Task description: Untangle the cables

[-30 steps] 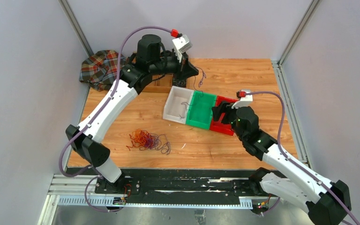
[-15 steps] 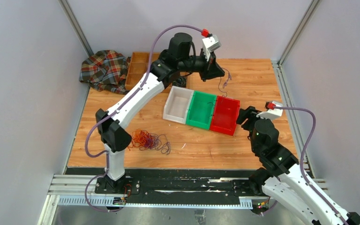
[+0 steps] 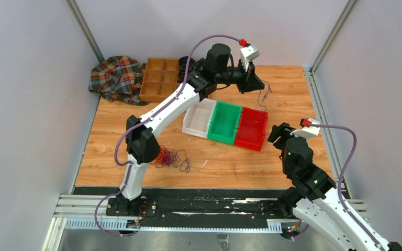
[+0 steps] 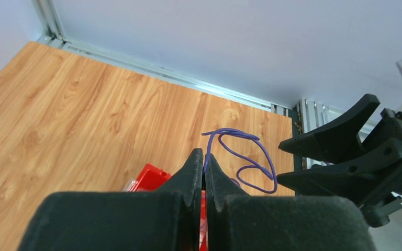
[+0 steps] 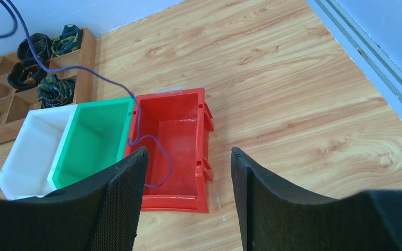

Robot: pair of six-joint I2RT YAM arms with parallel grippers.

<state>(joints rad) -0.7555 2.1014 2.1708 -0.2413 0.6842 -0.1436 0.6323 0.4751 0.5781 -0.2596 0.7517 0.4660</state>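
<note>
A bunch of thin red, orange and purple cables [image 3: 168, 156] lies on the table near the front left, partly hidden by my left arm. My left gripper [image 3: 262, 84] is raised over the far side of the table, shut on a single purple cable [image 3: 265, 96]. In the left wrist view that cable [image 4: 241, 151] loops up from between the closed fingertips. In the right wrist view its lower end [image 5: 152, 151] hangs into the red bin [image 5: 175, 151]. My right gripper [image 3: 276, 134] is open and empty, right of the red bin [image 3: 252, 128].
White [image 3: 199, 118], green [image 3: 225, 122] and red bins stand in a row mid-table. A wooden divided tray [image 3: 159, 79] with dark coiled rolls and a plaid cloth [image 3: 116, 76] sit at the back left. Wall rails run along the right edge.
My left gripper has swung right from over the white bin to above the red bin, carrying the purple cable. My right arm has drawn back from the red bin toward the right.
</note>
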